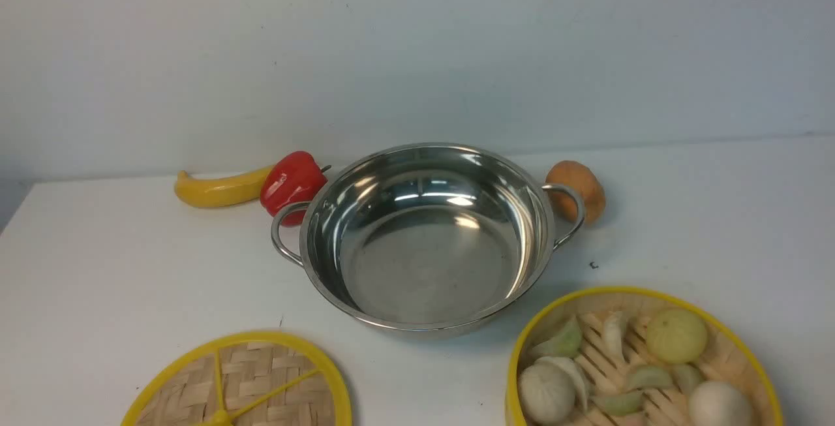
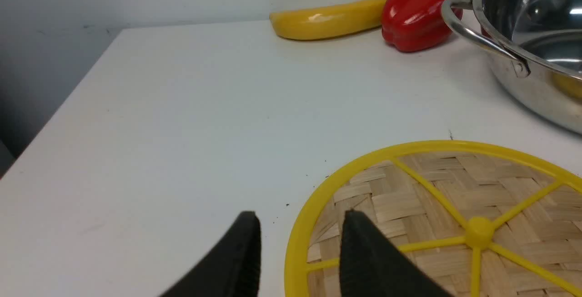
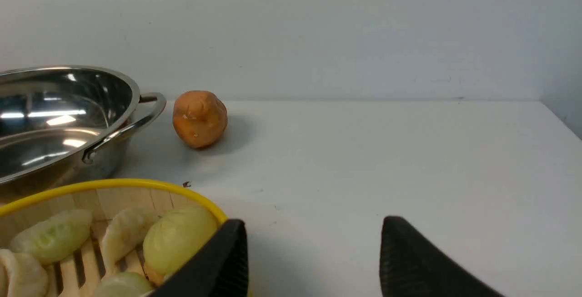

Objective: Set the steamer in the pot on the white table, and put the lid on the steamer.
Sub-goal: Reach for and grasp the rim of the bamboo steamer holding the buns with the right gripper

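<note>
Front view: the smooth white desk carries the shiny steel pot at its centre, wide, shallow and empty. Nearer the robot, on the right, sits the round bamboo steamer, its slatted floor loaded with pale buns. On the left lies the flat woven lid with yellow spokes. Nothing is lifted, so the first step looks barely begun. The right pincer, spread wide, hovers well above the table, short of the steamer's rim, and must still reach it. The left pincer, released, hovers by the lid's edge.

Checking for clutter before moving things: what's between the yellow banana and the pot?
A red pepper sits between the banana and the pot; front and left wrist views show it.
</note>
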